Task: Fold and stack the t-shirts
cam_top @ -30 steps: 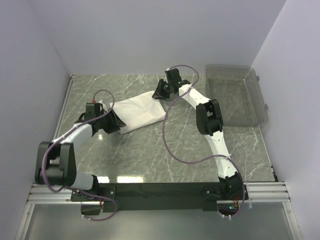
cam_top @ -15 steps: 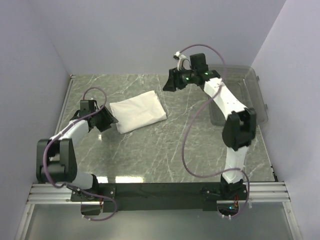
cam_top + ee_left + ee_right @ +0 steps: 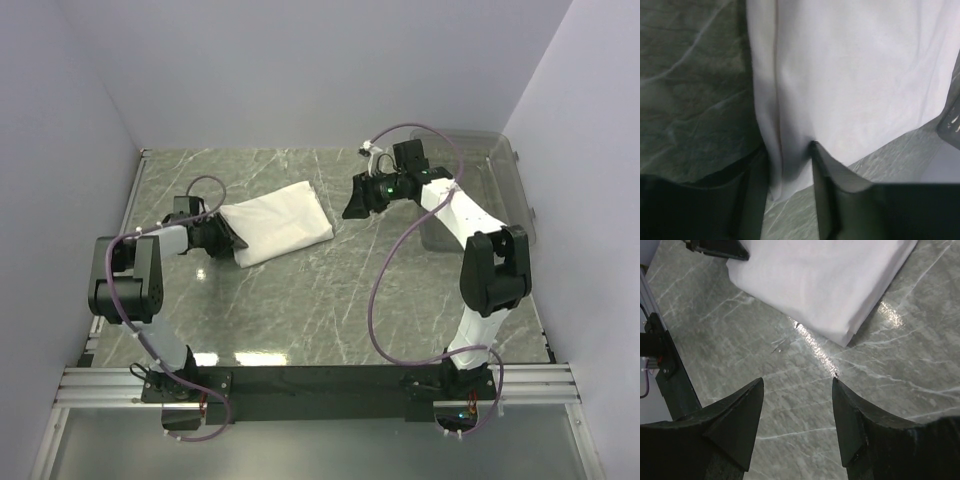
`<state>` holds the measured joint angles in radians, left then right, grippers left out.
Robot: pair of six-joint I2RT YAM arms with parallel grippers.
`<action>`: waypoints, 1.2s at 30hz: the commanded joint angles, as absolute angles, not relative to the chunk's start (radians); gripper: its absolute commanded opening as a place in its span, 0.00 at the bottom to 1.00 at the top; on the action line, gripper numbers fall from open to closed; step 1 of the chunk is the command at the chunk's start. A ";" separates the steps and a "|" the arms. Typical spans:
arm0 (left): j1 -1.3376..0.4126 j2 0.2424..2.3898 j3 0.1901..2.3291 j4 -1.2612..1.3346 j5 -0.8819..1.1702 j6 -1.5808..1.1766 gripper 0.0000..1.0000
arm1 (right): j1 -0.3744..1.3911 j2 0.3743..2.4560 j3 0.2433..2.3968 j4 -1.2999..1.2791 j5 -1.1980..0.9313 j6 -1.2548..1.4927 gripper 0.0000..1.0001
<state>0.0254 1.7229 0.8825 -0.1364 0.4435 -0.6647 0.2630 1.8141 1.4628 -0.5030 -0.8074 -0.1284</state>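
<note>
A white t-shirt [image 3: 275, 222] lies folded into a flat rectangle on the marble table [image 3: 300, 300], left of centre. My left gripper [image 3: 222, 237] is low at its left edge. In the left wrist view the fingers [image 3: 788, 150] stand on either side of a thick fold of the t-shirt [image 3: 850, 75] and press on it. My right gripper [image 3: 358, 200] hangs above the table just right of the shirt, apart from it. In the right wrist view its jaws [image 3: 797, 380] are open over bare marble, with the t-shirt [image 3: 825, 280] beyond the tips.
A clear grey plastic bin [image 3: 470, 190] stands at the back right, partly behind the right arm. White walls close in the left, back and right sides of the table. The left gripper [image 3: 720, 247] shows at the top of the right wrist view.
The right gripper let go of the shirt's right end, opened and drew back to the right. The left gripper backed off the shirt, then came in again onto its left edge.
</note>
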 commanded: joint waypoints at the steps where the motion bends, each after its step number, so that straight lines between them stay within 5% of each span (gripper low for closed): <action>1: 0.008 1.790 0.913 -0.129 0.497 -0.611 0.39 | 0.244 1.724 1.482 -0.472 -0.847 -0.141 0.64; 3: 0.008 1.821 0.946 -0.159 0.509 -0.589 0.31 | 0.241 1.720 1.480 -0.474 -0.847 -0.140 0.64; 6: -0.011 1.851 0.988 -0.237 0.445 -0.529 0.01 | 0.233 1.712 1.474 -0.482 -0.850 -0.147 0.64; 21: 0.297 2.064 1.494 -0.607 -0.026 -0.282 0.01 | 0.169 1.689 1.411 -0.449 -0.914 -0.143 0.64; 29: 0.362 2.235 1.834 -0.755 -0.231 -0.267 0.09 | 0.169 1.686 1.404 -0.466 -0.916 -0.175 0.64; 33: 0.385 2.195 1.875 -0.750 -0.220 -0.262 0.41 | 0.169 1.693 1.414 -0.497 -0.902 -0.205 0.64; 36: 0.382 2.094 1.838 -0.720 -0.160 -0.262 0.53 | 0.169 1.690 1.414 -0.526 -0.865 -0.242 0.64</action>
